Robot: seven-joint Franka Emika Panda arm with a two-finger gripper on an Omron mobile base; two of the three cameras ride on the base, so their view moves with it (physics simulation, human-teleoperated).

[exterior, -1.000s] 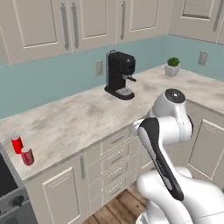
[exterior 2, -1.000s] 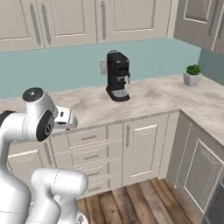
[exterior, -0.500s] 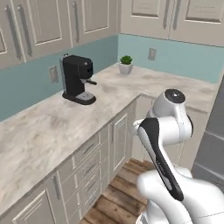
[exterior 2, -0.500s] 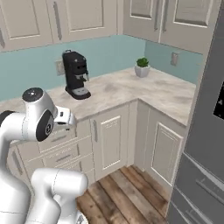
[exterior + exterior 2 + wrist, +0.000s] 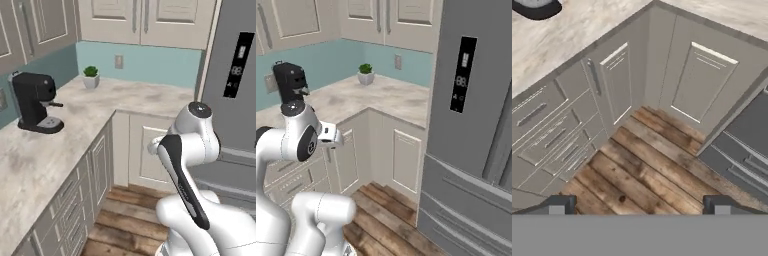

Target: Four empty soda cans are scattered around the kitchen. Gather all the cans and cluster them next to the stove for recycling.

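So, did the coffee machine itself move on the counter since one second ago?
No. The coffee machine stands against the teal wall as before; the camera turned with the base.

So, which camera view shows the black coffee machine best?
The left base view: the coffee machine stands whole on the counter. The right base view has the arm covering its lower part, and the hand view catches just its base edge.

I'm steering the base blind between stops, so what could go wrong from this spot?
1. No soda can shows on the counter here, so a sweep of this corner may well be wasted.
2. The fridge stands close on the right; a wide swing of the arm might clip it.
3. The open gripper points at the wood floor, holding nothing.
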